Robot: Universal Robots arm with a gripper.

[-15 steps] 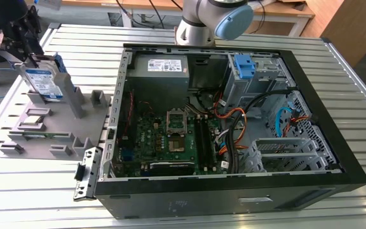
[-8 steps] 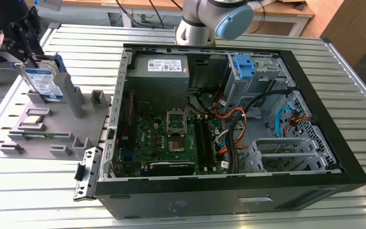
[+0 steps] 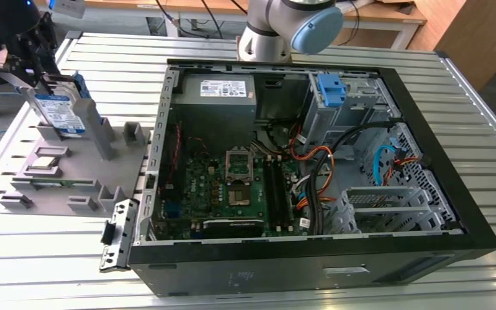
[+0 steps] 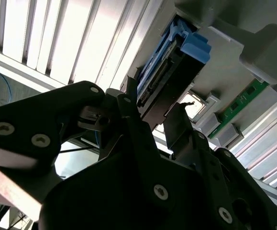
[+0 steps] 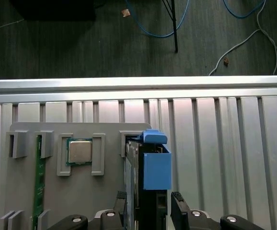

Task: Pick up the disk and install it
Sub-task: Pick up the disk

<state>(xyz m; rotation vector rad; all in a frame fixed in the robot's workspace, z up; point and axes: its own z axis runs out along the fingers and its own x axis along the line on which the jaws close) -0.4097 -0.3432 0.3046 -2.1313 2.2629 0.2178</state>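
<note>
The tool [image 5: 148, 201] stands open astride the disk [image 3: 62, 115], which sits upright in its slot in the grey holder [image 3: 84, 169] on the surface [image 3: 50, 271], and I reckon an off-centre close could catch a blue rail [image 5: 156, 177] and jam it.

A ribbed aluminium table [image 3: 41, 258] stands on dark floor [image 5: 81, 43] strewn with blue cables [image 5: 150, 34], wooden furniture [image 3: 467, 29] behind.

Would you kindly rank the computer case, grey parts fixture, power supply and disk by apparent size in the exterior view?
Largest: computer case.
Next: grey parts fixture.
Then: power supply.
Last: disk.
</note>
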